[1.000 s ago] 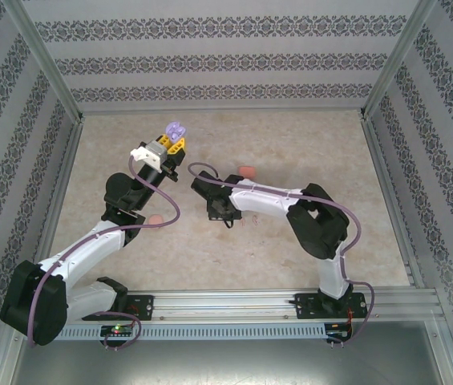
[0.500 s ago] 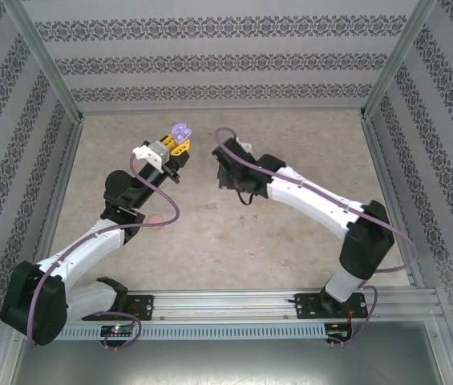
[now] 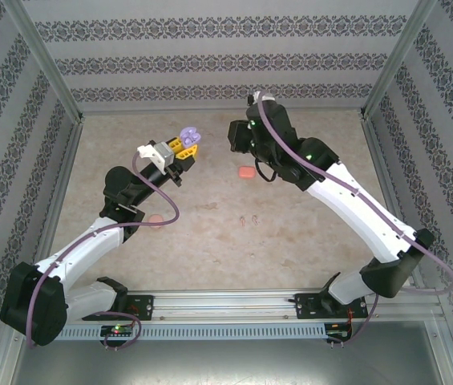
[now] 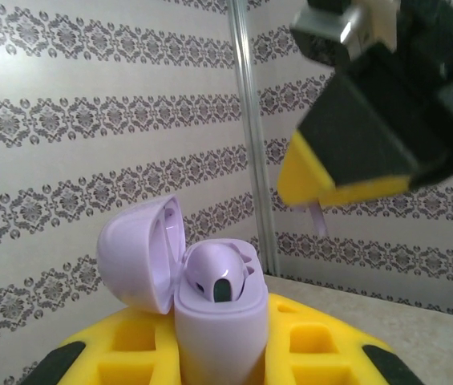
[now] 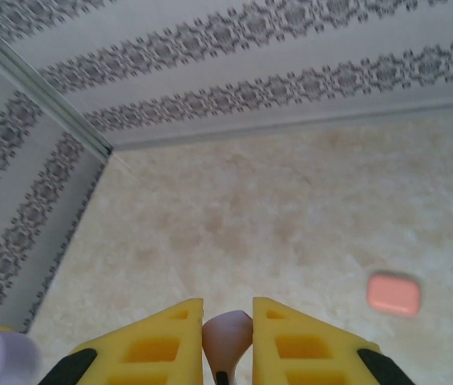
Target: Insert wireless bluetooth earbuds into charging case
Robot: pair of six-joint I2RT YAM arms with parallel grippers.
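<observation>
Over the far half of the beige table (image 3: pixel 290 249), both my arms are raised and angled toward each other. My left gripper (image 3: pixel 186 147) is clamped on the purple case (image 3: pixel 188 134), holding it upright with its lid (image 4: pixel 140 255) flipped open to one side. From the left wrist I see one glossy purple bud (image 4: pixel 216 277) seated inside, a dark spot on its face. My right gripper (image 3: pixel 239 138) hangs just right of the case, not touching it. Its yellow fingers (image 5: pixel 278 337) are nearly closed, pinching a pale pinkish-purple earbud (image 5: pixel 226 330) with the thin stem pointing down. An orange-red case (image 3: pixel 246 172) lies flat and shut on the table near that gripper. A pinkish object (image 3: pixel 155 219) pokes out beside my left arm. Two tiny loose buds (image 3: pixel 248 218) lie mid-table, colour too small to tell.
</observation>
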